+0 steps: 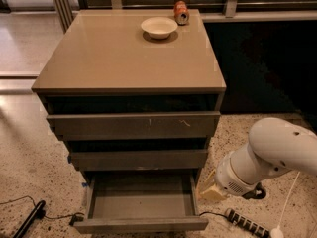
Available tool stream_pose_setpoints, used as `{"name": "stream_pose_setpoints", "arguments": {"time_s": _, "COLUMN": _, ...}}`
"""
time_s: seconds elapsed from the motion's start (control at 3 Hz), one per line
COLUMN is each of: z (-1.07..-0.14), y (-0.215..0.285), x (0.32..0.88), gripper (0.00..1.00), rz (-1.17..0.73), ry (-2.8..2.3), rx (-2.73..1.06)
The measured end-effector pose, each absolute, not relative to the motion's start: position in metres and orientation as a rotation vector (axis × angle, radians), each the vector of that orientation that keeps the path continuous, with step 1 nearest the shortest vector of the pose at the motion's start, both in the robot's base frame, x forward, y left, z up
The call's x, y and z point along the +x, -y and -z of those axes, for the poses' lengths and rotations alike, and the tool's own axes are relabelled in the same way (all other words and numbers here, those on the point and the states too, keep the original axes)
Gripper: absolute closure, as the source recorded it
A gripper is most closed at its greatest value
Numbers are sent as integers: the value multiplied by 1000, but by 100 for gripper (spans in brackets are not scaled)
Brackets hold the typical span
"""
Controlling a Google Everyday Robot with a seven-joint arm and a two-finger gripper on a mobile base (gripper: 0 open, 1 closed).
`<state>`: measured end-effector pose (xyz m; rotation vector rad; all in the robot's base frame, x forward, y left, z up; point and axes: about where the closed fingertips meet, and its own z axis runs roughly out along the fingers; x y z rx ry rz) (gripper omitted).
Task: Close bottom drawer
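Note:
The bottom drawer [141,225] of the tan-topped cabinet [129,58] stands pulled far out at the bottom of the camera view. Its shallow grey box shows empty. My white arm [272,152] reaches in from the right edge. My gripper [211,191] is at its low end, a pale tan tip just right of the open drawer's right side wall, near the floor. It holds nothing that I can see.
The middle drawer [138,159] and the scratched top drawer [133,125] stick out slightly. A white bowl [159,27] and an upright can rest on the cabinet top. A power strip [246,223] and black cable [27,221] lie on the speckled floor.

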<state>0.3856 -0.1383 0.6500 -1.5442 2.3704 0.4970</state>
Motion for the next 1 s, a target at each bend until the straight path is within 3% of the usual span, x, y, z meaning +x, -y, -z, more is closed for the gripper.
{"name": "stream_pose_setpoints", "arguments": {"time_s": 1.0, "z": -573, "y": 131, "x": 347, "gripper": 100, "rz": -612, "ry": -2408, "rx": -1554}}
